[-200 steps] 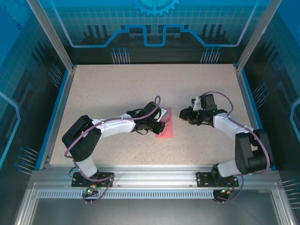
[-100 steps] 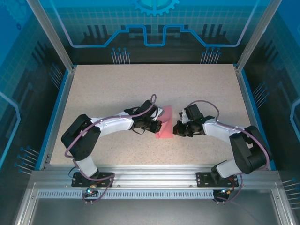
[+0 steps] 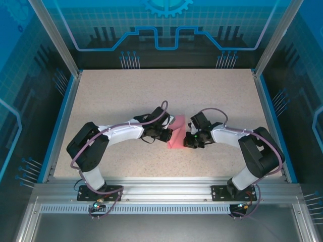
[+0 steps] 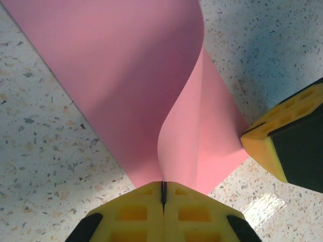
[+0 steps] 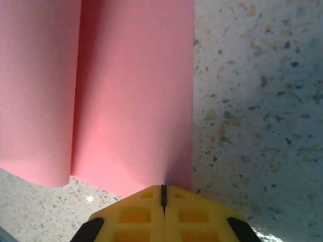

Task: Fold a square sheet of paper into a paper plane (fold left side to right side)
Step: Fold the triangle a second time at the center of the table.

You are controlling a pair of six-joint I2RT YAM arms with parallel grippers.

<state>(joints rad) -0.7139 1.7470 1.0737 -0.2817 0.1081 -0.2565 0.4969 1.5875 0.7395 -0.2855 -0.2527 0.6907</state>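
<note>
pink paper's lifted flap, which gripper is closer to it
Left. The left gripper is shut on the lifted flap at its edge; the right gripper, also shut, rests on the flat layer beside it.

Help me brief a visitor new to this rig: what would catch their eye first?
The pink sheet, half folded into a loose curl at the middle of the speckled table. Next, the yellow left fingers pinching its raised edge, and the right fingers shut at its opposite side.
</note>
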